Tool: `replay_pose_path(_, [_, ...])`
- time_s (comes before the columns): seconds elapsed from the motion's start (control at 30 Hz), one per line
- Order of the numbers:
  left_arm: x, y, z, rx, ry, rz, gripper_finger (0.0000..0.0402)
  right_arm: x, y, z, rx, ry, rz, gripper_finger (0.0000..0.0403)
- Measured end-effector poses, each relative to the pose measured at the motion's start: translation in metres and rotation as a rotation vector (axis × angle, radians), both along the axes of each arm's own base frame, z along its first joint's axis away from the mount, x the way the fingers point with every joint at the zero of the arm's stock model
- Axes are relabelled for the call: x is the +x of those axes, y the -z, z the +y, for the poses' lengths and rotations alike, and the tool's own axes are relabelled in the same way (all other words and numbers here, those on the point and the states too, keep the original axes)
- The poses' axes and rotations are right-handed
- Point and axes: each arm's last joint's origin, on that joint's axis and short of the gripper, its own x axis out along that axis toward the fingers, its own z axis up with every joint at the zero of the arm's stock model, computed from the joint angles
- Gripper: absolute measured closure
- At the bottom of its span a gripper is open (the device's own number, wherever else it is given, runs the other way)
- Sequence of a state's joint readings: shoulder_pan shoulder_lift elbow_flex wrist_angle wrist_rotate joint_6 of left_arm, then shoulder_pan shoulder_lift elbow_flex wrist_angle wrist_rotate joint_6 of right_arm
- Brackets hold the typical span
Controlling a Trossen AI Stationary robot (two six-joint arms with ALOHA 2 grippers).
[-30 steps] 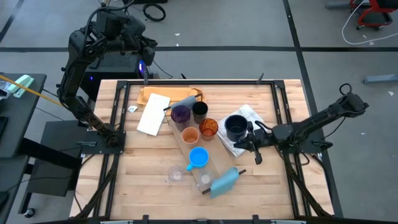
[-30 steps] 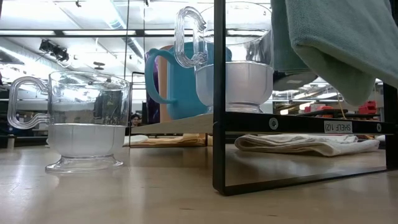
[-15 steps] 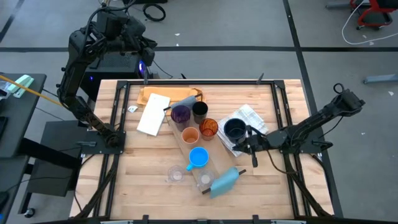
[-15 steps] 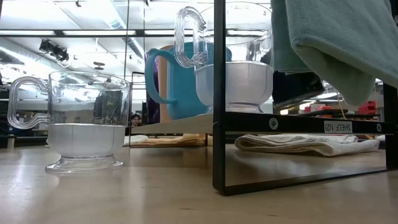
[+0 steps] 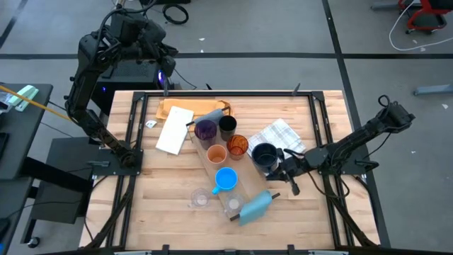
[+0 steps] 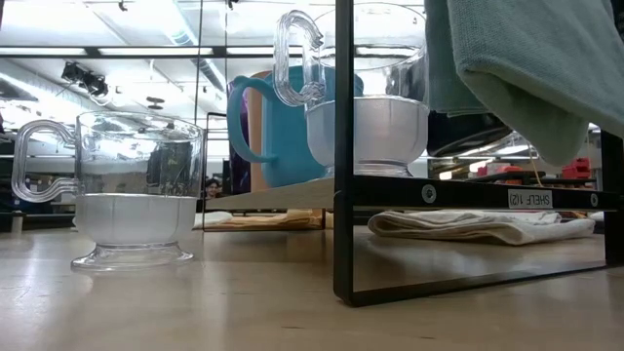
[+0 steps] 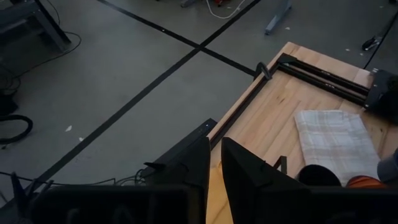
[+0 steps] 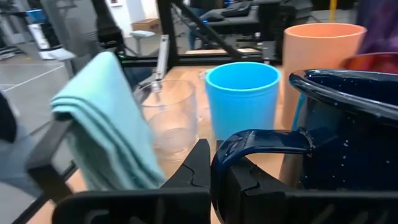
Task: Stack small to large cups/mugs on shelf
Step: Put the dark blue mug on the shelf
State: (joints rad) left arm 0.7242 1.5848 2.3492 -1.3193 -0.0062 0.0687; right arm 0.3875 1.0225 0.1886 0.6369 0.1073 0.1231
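The shelf (image 5: 218,167) is a pale plank lying slantwise mid-table. On it stand a purple tumbler (image 5: 205,129), a black cup (image 5: 227,126), two orange cups (image 5: 216,153), a bright blue mug (image 5: 226,178) and a clear glass (image 5: 234,204). Another clear glass (image 5: 200,198) stands on the table beside the shelf. My right gripper (image 5: 282,167) is shut on the dark navy mug (image 5: 264,154), just right of the shelf. My left gripper (image 7: 215,163) is raised beyond the table's far left corner, with a narrow gap between its fingers and nothing in it. My right gripper pinches the navy mug's handle (image 8: 252,144) between its two fingers. The fingers come in nearly level from the table's right side. The mug is upright with its mouth up. In the low view its dark body (image 6: 460,132) shows above the plank's level, clear of the table.
A white checked cloth (image 5: 283,134) lies right of the mug. A teal cloth (image 5: 256,207) hangs over the shelf's near end. An orange-brown board (image 5: 170,108) and a white sheet (image 5: 174,129) lie at the far left. Black rails (image 5: 318,120) edge the table.
My right gripper has carried the navy mug off the checked cloth, toward the table's left and near edge and closer to the shelf, sinking a little. The mug has stayed upright and more of the cloth now shows.
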Motion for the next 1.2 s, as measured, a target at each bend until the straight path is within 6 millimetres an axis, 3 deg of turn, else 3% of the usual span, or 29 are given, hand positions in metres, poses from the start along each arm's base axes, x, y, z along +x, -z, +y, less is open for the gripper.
replay_pose_path(0.43, [0.0,0.0,0.0,-0.002,-0.002,-0.001,0.0355,0.004,0.001,-0.006,-0.005,-0.082,0.002,0.0394])
replay_pose_path(0.87, [0.0,-0.001,0.0,0.022,0.011,0.004,0.0358,0.026,0.016,-0.007,0.047,-0.102,-0.074,0.0394])
replay_pose_path(1.2, [0.001,-0.001,0.0,0.04,0.025,0.018,0.0363,0.033,0.029,-0.004,0.048,-0.119,-0.071,0.0394])
